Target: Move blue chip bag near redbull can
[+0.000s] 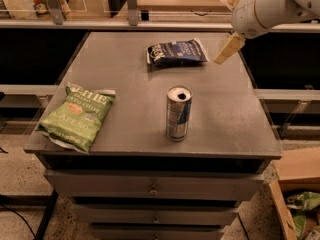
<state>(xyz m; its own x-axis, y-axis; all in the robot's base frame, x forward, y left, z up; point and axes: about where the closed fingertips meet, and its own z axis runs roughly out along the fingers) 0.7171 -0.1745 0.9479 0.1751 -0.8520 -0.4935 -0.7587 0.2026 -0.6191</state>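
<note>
My grey surface (125, 84) carries three things. The blue chip bag (176, 52) lies flat near the far edge, a little right of the middle. The redbull can (178, 114) stands upright near the front edge. A green jalapeno chip bag (79, 115) lies flat at the front left corner. My hand (227, 49) hangs over the far right corner.

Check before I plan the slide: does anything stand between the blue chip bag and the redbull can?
Nothing visible: bare tabletop separates the blue chip bag and the redbull can. The tool hangs beside the bag.
</note>
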